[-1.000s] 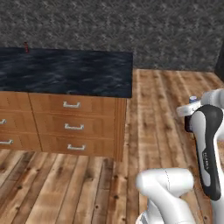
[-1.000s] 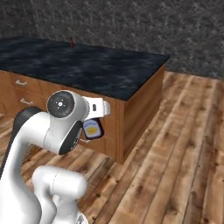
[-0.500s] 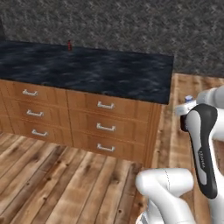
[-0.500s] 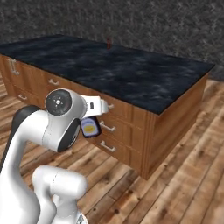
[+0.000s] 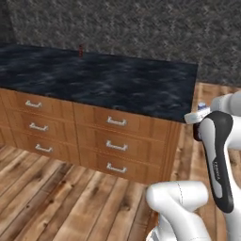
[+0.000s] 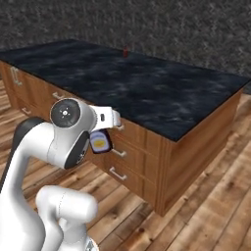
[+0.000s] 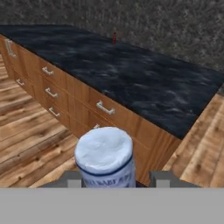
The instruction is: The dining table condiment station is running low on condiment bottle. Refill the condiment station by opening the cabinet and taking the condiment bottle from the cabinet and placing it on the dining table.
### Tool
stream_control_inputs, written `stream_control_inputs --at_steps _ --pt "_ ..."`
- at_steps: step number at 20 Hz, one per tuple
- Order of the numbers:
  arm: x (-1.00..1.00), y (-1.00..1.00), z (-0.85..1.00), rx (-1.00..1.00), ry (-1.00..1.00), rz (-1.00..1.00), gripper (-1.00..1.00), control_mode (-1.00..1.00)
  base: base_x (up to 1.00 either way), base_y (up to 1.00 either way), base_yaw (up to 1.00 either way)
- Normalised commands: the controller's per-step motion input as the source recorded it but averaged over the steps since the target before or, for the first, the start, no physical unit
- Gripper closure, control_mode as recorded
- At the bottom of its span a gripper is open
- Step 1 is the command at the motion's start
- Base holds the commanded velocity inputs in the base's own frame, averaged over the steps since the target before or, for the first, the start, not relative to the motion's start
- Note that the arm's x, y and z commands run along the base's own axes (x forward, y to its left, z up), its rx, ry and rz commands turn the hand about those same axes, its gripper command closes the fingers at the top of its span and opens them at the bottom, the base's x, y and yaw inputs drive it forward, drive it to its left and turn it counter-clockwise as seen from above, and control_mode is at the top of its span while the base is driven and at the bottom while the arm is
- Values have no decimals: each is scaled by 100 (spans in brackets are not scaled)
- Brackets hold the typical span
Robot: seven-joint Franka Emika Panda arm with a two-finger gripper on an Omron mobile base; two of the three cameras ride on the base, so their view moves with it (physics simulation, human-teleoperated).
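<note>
White-capped condiment bottle (image 7: 105, 157) with pale blue label, upright, held off the floor, just short of long black marble dining table (image 7: 144, 83) with wooden drawers.

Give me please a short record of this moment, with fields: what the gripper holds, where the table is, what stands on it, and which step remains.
gripper: gripper shut on the condiment bottle, fingers either side of it
held item: white-capped bottle with a pale label, carried upright
dining table: dining table ahead of the arm, black marble top, wooden drawers with silver handles
on the table: small red object near the far edge, too small to identify
floor: wooden planks
remaining step: bottle not yet placed on the table
</note>
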Motion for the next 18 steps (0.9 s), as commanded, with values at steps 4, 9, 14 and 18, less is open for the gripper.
stream_control_inputs --at_steps 4,9,14,18 --pt "0 0 0 0 0 0 100 100 73 -70 -4" --pt "0 0 0 0 0 0 100 100 93 -92 -24" --pt "0 0 0 0 0 0 100 100 91 -89 -41" --pt "0 0 0 0 0 0 100 100 73 -86 -48"
